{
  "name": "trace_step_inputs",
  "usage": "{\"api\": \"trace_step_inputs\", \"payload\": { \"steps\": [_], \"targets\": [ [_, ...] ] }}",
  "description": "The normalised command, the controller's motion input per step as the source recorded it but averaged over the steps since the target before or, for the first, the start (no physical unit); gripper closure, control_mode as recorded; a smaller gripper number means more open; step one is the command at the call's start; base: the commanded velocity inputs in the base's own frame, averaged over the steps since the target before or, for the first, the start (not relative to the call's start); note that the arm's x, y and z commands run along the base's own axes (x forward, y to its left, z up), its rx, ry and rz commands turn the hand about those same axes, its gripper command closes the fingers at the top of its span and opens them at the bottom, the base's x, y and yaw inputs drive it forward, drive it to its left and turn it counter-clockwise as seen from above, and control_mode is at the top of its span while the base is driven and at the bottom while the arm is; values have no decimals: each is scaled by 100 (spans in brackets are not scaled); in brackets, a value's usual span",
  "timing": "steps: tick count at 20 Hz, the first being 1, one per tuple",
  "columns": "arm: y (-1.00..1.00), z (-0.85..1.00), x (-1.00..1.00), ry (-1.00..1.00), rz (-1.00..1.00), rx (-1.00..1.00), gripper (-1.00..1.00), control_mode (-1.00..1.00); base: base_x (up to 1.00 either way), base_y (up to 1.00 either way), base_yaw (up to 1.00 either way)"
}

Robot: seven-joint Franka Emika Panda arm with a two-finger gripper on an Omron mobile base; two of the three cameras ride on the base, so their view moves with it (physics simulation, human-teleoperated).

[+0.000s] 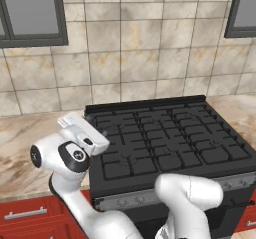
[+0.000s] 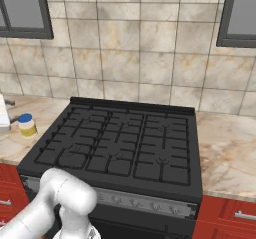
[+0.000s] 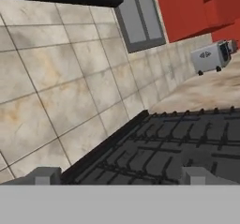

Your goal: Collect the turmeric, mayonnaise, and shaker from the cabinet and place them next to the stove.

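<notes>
Nearest the base, the gripper (image 3: 120,175) hangs with its fingers spread wide and empty above the counter just left of the stove (image 2: 120,143). Left of the stove, the mayonnaise (image 2: 27,125) stands upright on the marble counter (image 2: 225,148). Farthest along the tiled wall, a grey toaster oven (image 3: 211,56) sits below the red cabinet (image 3: 197,7).

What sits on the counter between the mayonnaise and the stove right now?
Nothing: in the right base view the mayonnaise stands on the marbled counter left of the stove, and the stretch between them is bare.
</notes>
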Motion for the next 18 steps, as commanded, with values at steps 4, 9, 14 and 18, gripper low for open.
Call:
{"api": "trace_step_inputs", "payload": {
  "steps": [4,9,14,18],
  "targets": [
    [-100,55,-52,-8,21,0,-100,-100,0,0,0],
    [-96,48,-54,0,18,0,-100,-100,0,0,0],
    [-88,38,-48,2,17,0,-100,-100,0,0,0],
    [-87,36,-43,6,17,0,-100,-100,0,0,0]
  ]
}}
